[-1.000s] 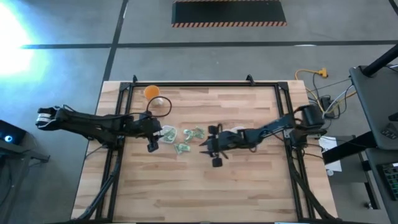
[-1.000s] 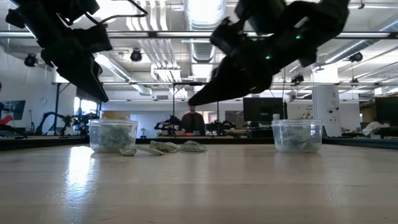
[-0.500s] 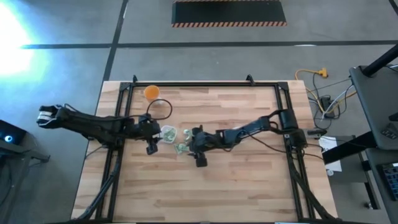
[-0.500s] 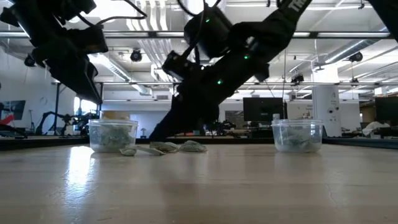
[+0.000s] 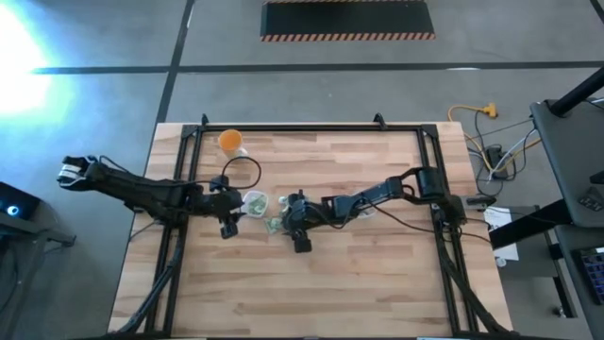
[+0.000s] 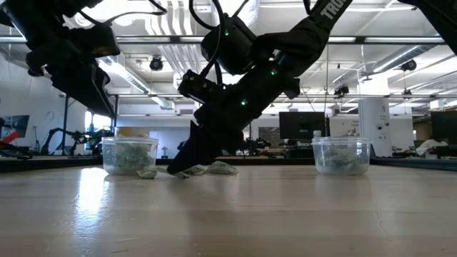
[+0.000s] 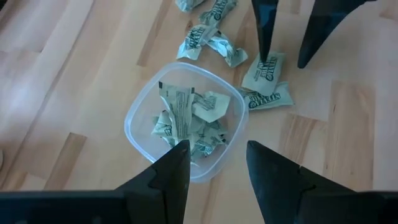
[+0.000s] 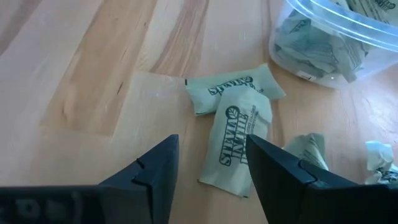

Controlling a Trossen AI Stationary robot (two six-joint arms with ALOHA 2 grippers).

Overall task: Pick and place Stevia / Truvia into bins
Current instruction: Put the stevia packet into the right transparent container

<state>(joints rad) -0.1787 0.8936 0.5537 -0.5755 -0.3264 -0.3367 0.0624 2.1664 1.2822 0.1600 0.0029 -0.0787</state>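
step: right gripper [image 8: 208,168] was down over loose sachets [image 8: 239,140] mid-frame, fingers wide, nothing held | left gripper [image 7: 214,165] hung over bin [image 7: 184,118], fingers parted, empty | next, I'd guess: pinch one sachet

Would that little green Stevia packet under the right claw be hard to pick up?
Probably fiddly: the Stevia packet lies flat on the table, leaving little edge to catch. Its creased paper looks floppy and light, so it may crumple or slide as the open right gripper closes.
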